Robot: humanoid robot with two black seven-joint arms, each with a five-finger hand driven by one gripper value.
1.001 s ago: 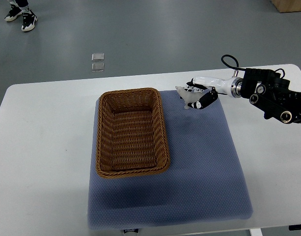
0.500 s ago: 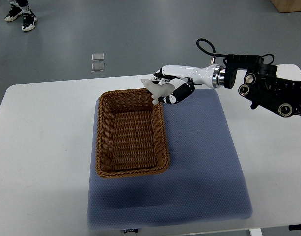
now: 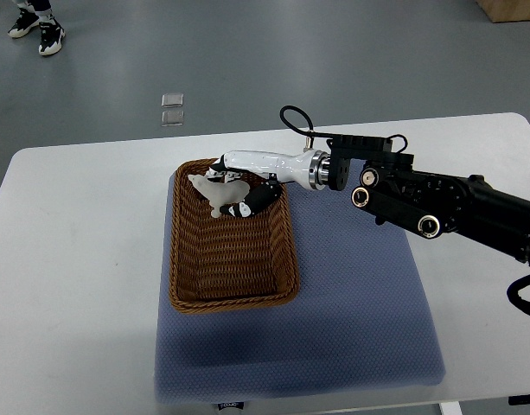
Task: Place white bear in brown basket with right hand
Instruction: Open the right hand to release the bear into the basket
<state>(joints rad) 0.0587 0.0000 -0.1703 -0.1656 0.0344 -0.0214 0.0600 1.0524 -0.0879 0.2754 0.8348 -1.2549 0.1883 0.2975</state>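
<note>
The brown basket [image 3: 232, 235] is a warm tan-brown with a close woven ribbing of lighter and darker strands. Under the basket lies a slate-blue mat [image 3: 351, 294] covered in a fine dotted texture, and under that a plain white table [image 3: 74, 259]. Above the basket's far end, the white bear [image 3: 217, 194] is an off-white, slightly cream tone. The right hand [image 3: 243, 184] around it is glossy white with black finger segments, and the arm [image 3: 437, 203] running to the right of the basket is matte black with small silver round fittings. Beyond the table, the floor [image 3: 247, 60] is a dull grey-green.
</note>
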